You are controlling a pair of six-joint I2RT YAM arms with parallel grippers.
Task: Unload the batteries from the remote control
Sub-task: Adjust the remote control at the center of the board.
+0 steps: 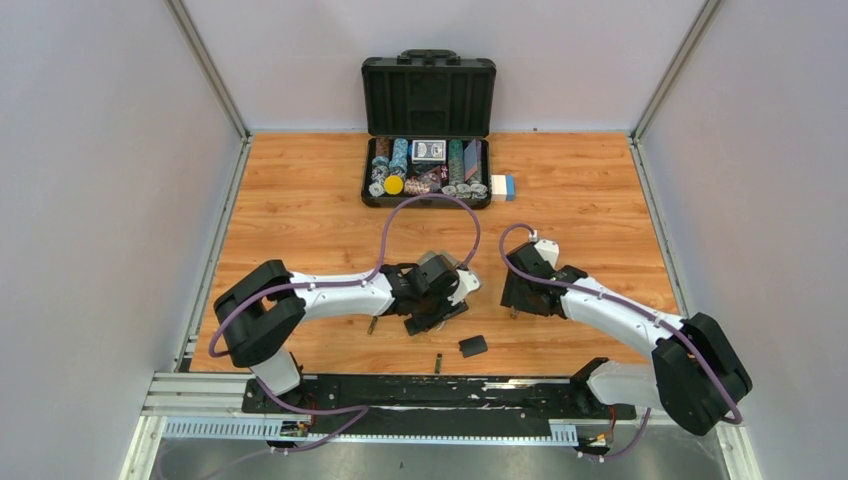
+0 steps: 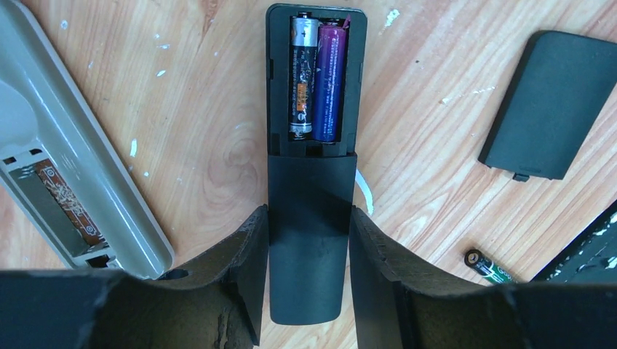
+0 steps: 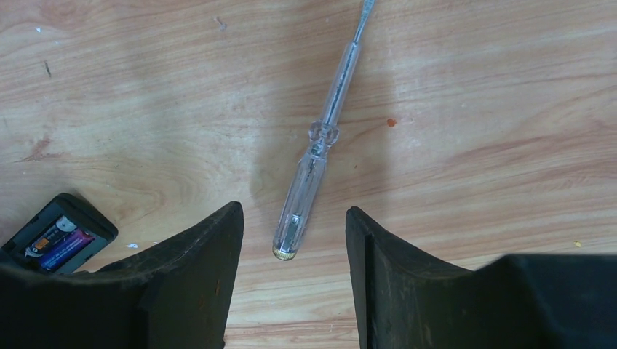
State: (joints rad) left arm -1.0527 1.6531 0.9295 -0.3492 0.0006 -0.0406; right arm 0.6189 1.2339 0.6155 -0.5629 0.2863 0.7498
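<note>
White arms point(image 1: 345, 293) (black joints point(image 1: 262, 312), purple cables point(image 1: 432, 199))

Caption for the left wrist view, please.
Left tool grips remote, compartment open, two batteries inside; cover and loose battery beside it.

Left claw point(image 2: 308, 222) clamps the remote point(image 2: 313, 182), right claw point(image 3: 292, 218) gapes (both pointing down).

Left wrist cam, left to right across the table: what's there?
grey remote → black remote in the left gripper, with black battery then purple battery inside → battery cover. The loose battery overlaps the cover's span, so it is left out.
</note>
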